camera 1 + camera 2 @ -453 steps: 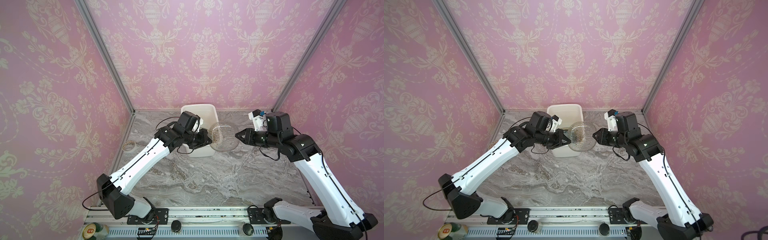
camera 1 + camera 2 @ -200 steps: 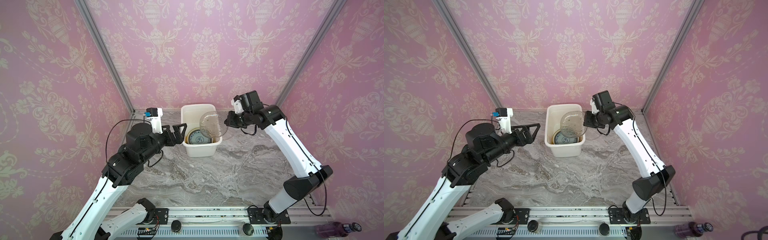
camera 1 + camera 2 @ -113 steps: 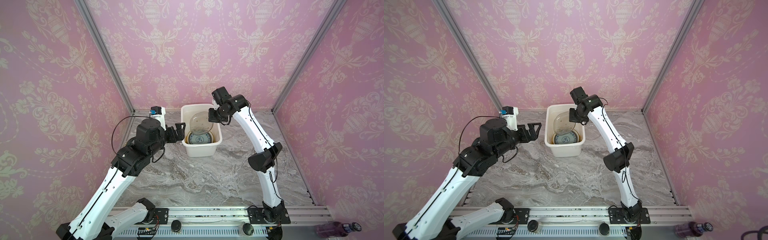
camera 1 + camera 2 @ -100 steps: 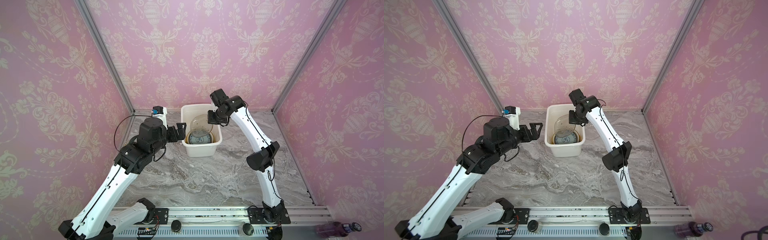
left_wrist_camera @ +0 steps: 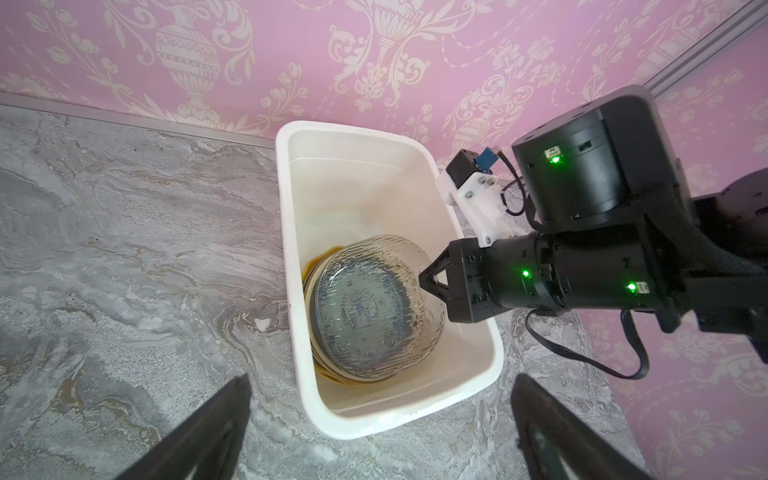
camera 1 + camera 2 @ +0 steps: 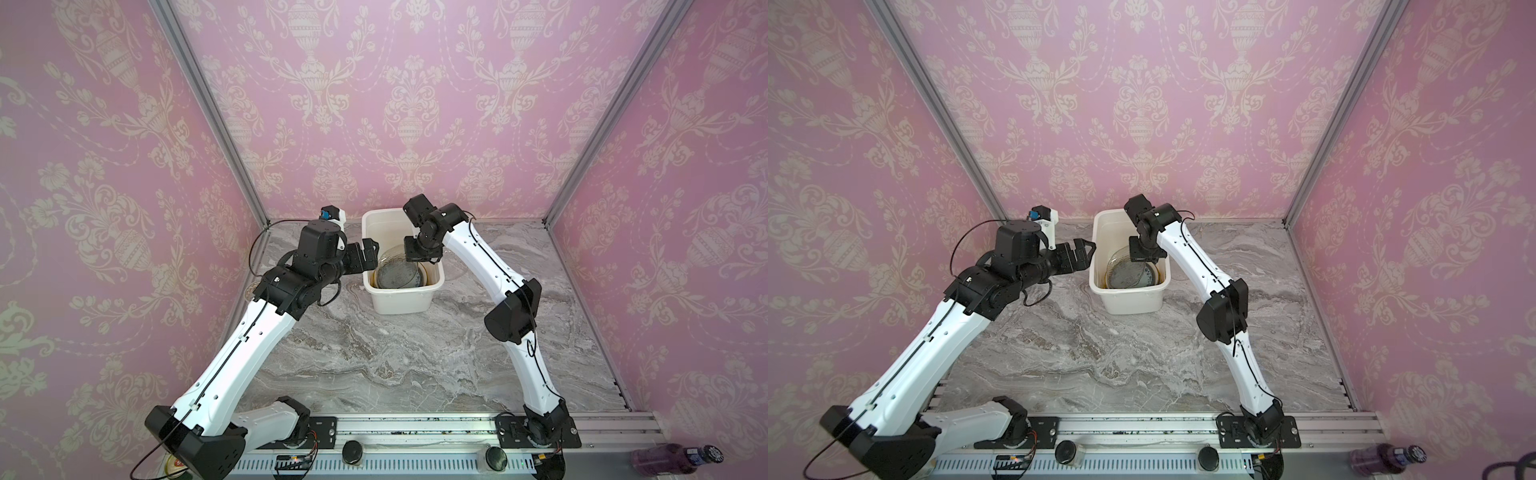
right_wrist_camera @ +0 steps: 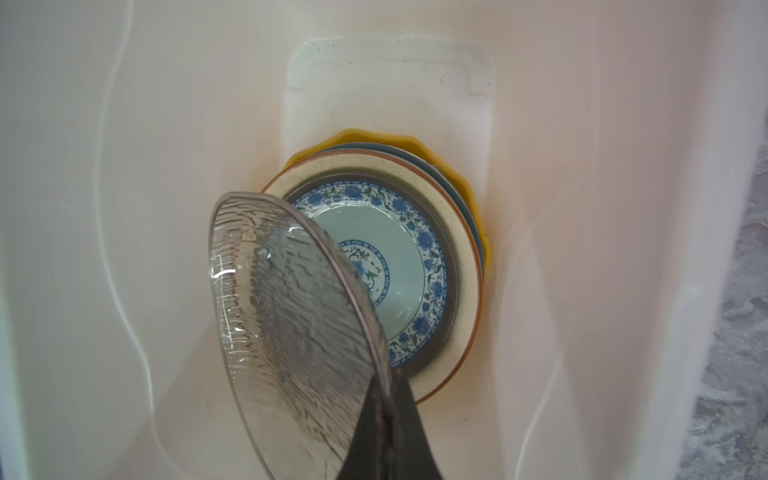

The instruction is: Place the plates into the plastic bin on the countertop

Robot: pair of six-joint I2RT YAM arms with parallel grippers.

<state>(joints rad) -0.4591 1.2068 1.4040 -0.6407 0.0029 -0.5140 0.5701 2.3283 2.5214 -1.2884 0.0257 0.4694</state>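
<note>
Right hand [image 5: 430,286]: jaws closed onto the rim of the clear grey glass plate [image 7: 291,332]. In the right wrist view only the two dark finger ends show, pinching the rim; the rest of the hand is out of frame.

Glass plate: inside the plastic bin [image 5: 286,208], tilted, over the stacked plates. Whether its lower edge touches the stack cannot be told.

Stack: lies flat on the bin floor. A blue-patterned plate [image 7: 399,266] is on top, a cream plate [image 7: 465,299] lies under it, and a yellow scalloped edge [image 7: 473,203] shows lowest. Thin rims show between these, and the count cannot be made out. The glass plate covers about half the stack. In both top views the stack is blurred through the glass.

Left hand [image 6: 1084,254]: jaws fully spread, holding nothing, just beside the bin's left wall and clear of it. In the left wrist view its fingers are cut off at the frame edge.

Bin: stands on the tabletop [image 6: 395,353], at the back, close to the rear wall.
</note>
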